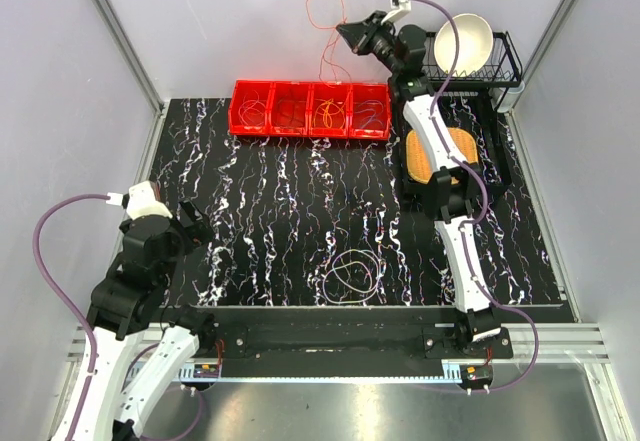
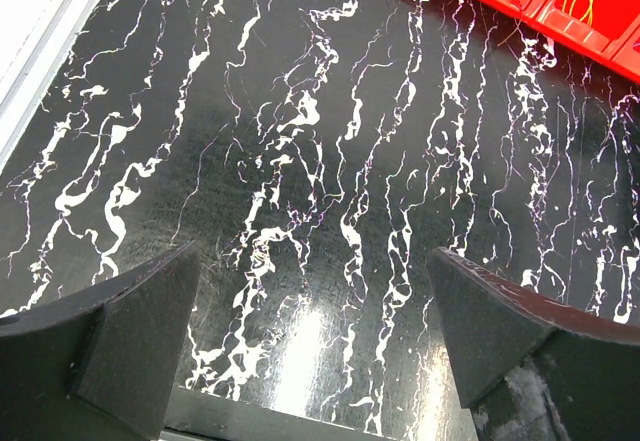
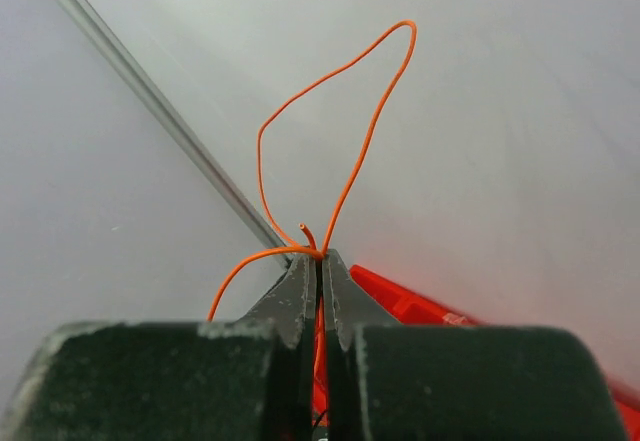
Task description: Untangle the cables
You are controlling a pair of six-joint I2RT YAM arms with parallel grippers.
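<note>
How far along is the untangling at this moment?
Done: some cables lie in the red bin compartments. In hand: the right gripper is shut on an orange cable, raised near that bin. Left: a looped bundle lies on the table, and the left gripper hangs open, empty.

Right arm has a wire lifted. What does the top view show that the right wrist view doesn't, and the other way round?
Only the top view: the left gripper over the table, a loose coil of cables near the front edge, and more cables in each compartment of the red bin.
Only the right wrist view: the jaws pressed shut on the orange cable, with a short end poking up at the tips.
Both: the right gripper holding the orange cable's loop, and part of the red bin.
</note>
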